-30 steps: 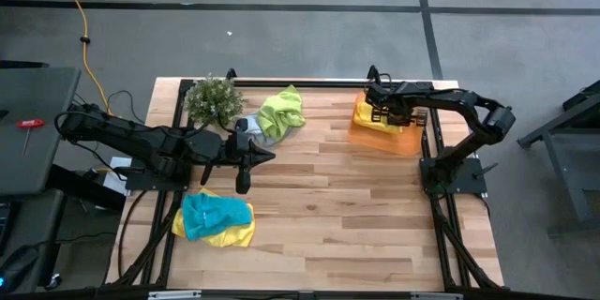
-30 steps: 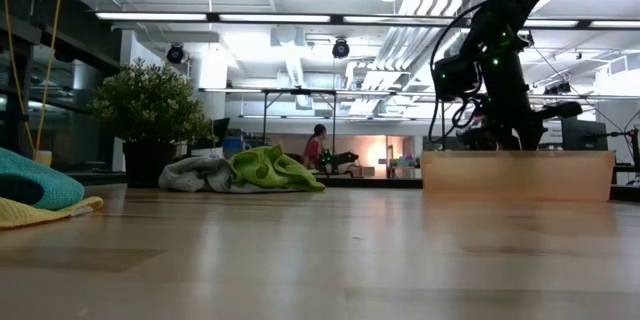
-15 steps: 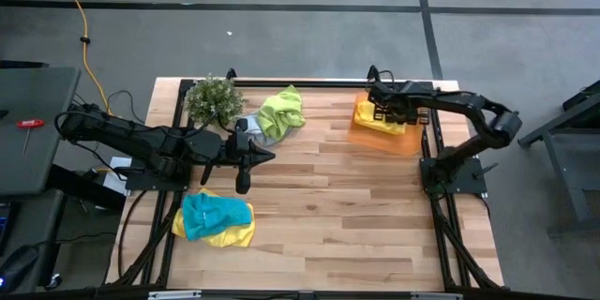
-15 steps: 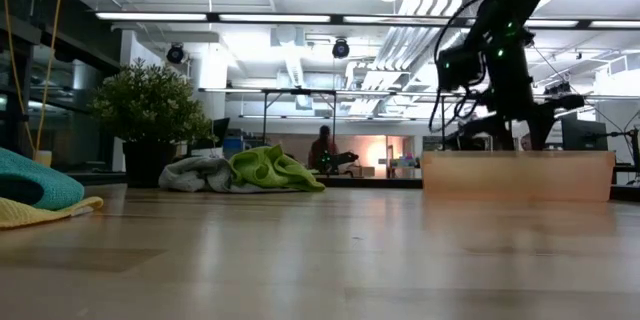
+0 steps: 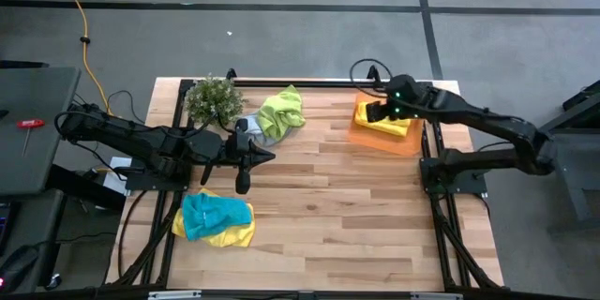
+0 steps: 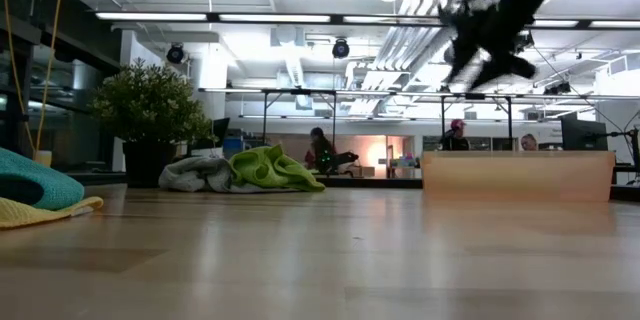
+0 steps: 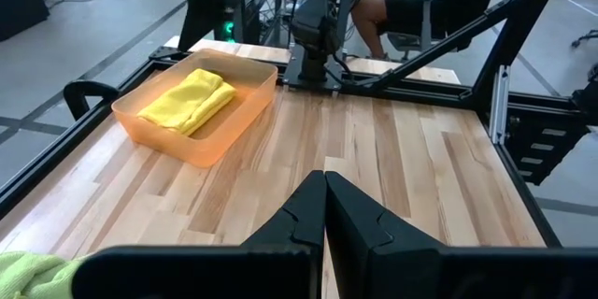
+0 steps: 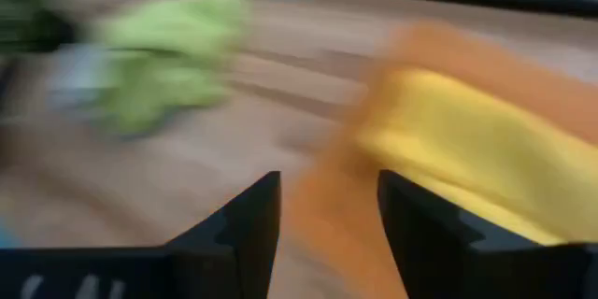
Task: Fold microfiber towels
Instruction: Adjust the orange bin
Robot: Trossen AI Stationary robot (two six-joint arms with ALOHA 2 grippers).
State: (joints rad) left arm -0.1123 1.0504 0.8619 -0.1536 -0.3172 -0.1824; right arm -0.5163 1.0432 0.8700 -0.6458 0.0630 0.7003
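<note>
Wooden surface (image 5: 319, 206) seen from above, with one arm at each side.

Right pincer (image 5: 377, 111) is held above the orange tray (image 5: 405, 141) at the far right part of the surface. In the right wrist view the two fingers (image 8: 245, 220) are spread apart with a clear gap between them, and nothing is gripped. In the low view the arm is seen raised well above the tray wall (image 6: 517, 175).

A folded yellow towel (image 5: 386, 123) lies inside the tray; it is seen flat and tidy in the left wrist view (image 7: 187, 100), resting against the tray floor.

Left pincer (image 5: 266, 157) is parked over the left middle of the surface, pointing toward the centre. In the left wrist view its fingers (image 7: 304, 215) are pressed together, tip to tip, with nothing between them.

The lime green towel (image 5: 284, 110) lies crumpled at the far edge, touching the pale grey-blue towel (image 5: 257, 128), which is bunched just beside it on the plant's side. Both are seen in the low view as a low heap, green (image 6: 270, 169) beside grey (image 6: 197, 173).

The small plant (image 5: 214, 99) stands at the far left corner, just beside the grey-blue towel.

At the near left, the teal towel (image 5: 214, 214) is laid crumpled on top of a second yellow towel (image 5: 234, 236), whose edge shows beneath it.

People are visible in the room beyond, far off.
</note>
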